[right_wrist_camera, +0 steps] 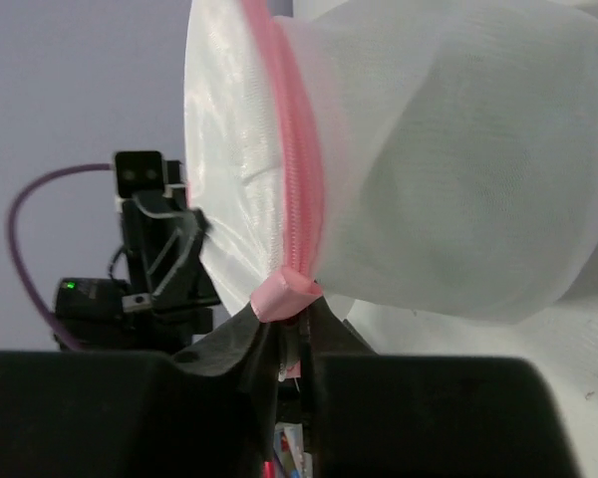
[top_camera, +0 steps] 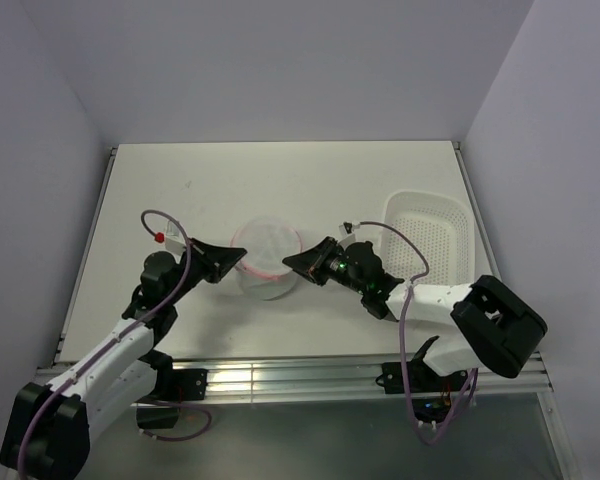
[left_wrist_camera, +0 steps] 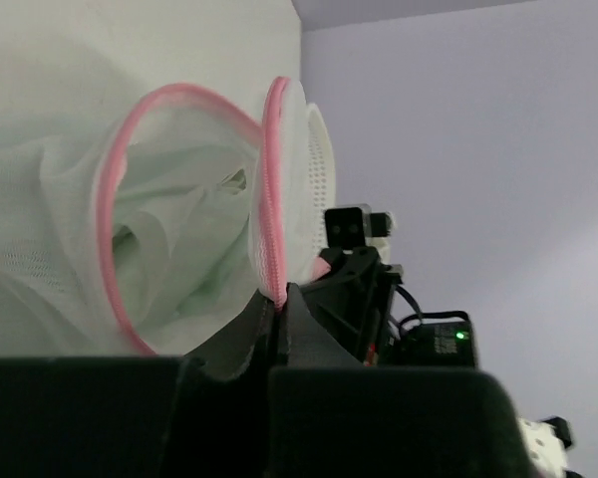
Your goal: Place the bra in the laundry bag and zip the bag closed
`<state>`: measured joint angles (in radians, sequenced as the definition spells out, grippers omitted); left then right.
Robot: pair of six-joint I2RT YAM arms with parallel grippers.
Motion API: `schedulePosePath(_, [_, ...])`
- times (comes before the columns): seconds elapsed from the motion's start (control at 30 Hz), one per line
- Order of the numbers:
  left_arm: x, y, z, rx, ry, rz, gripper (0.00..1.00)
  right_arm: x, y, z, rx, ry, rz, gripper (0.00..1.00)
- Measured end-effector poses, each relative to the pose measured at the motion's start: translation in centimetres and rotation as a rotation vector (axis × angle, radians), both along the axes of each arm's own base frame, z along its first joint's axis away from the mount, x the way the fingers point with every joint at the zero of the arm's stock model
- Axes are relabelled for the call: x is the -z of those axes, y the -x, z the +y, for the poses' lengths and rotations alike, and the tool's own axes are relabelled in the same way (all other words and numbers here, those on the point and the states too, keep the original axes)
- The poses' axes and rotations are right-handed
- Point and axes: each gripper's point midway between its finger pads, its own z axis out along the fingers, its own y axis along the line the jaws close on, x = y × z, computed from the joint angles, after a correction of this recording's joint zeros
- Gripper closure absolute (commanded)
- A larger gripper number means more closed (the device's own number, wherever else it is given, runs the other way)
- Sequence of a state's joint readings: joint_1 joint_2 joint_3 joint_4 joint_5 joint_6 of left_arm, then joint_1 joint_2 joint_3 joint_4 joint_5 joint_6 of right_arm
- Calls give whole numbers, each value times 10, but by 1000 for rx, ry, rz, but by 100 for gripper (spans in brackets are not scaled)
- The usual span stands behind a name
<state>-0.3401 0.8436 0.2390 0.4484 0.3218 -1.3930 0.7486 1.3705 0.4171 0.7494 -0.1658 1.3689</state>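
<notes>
The laundry bag (top_camera: 267,252), round white mesh with pink rims, stands upright mid-table between both grippers. My left gripper (top_camera: 237,262) is shut on its pink zipper edge (left_wrist_camera: 276,284). In the left wrist view the bag gapes open, and the pale mint bra (left_wrist_camera: 184,249) lies bunched inside it. My right gripper (top_camera: 291,263) is on the bag's opposite side. Its fingers (right_wrist_camera: 234,344) are closed around the pink ribbon tab (right_wrist_camera: 284,291) at the zipper's end. The bra shows only as a greenish shadow through the mesh (right_wrist_camera: 478,189) in the right wrist view.
A white perforated plastic basket (top_camera: 430,235) sits at the right of the table, just behind my right arm. It also shows past the bag in the left wrist view (left_wrist_camera: 319,169). Grey walls enclose the table on three sides.
</notes>
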Motion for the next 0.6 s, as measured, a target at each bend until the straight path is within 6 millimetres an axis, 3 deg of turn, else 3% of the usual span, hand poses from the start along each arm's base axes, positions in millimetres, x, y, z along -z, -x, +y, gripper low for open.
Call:
schedulePosePath(0.13, [-24,-15,3,-21,-131,-61,69,-11,-4,3,3,2,-3,100])
schedulePosePath(0.2, [-35,-26,7,-43,-200,-88,60,-9,-5,3,6,17,7,100])
schedulePosePath(0.23, [-39,-30,10,-56,-234,-96,50,-8,-5,3,7,25,14,100])
schedulePosePath(0.33, [-37,-37,21,-95,-331,-99,44,-1,-4,2,5,49,40,100])
schedulePosePath(0.4, [-28,-39,31,-124,-409,-81,44,3,-3,2,4,66,57,100])
schedulePosePath(0.43, [-24,-38,35,-132,-437,-72,40,5,-3,1,4,73,63,100])
schedulePosePath(0.53, [-14,-30,44,-146,-536,-67,41,8,-3,1,4,97,81,100])
schedulePosePath(0.6, [-16,-18,37,-126,-601,-99,42,5,-5,3,5,104,83,100])
